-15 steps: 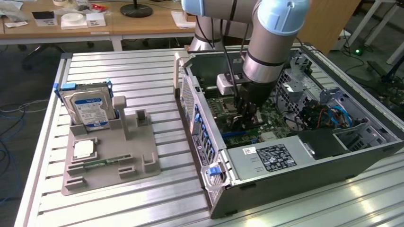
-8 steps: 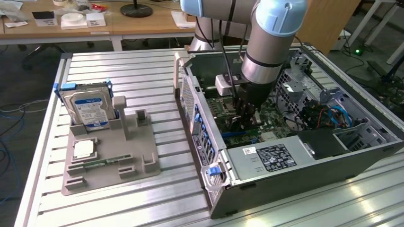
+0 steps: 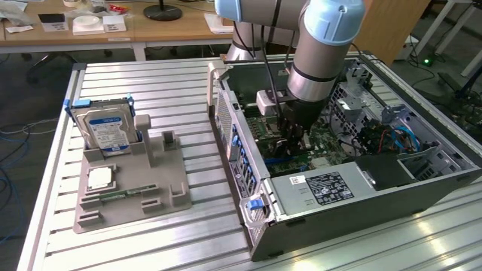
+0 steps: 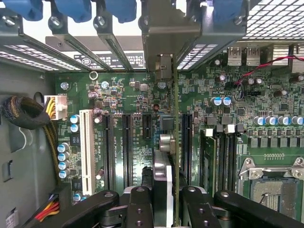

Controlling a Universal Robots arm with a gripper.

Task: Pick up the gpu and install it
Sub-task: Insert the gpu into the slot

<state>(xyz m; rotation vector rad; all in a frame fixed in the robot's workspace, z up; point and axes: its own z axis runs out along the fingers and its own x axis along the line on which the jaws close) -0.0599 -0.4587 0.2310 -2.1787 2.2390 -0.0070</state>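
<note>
My gripper reaches down into the open computer case, over the green motherboard. In the wrist view the gpu shows edge-on as a thin upright card between my black fingers, and the gripper is shut on it. Its silvery metal bracket stands at the case's rear slot openings. The card's lower edge runs along the black expansion slots of the motherboard. Whether it sits in a slot I cannot tell.
A grey holder on the slatted table carries the silver hard drive and the small processor chip. Inside the case are the power supply, a cable bundle, a white slot and the processor socket.
</note>
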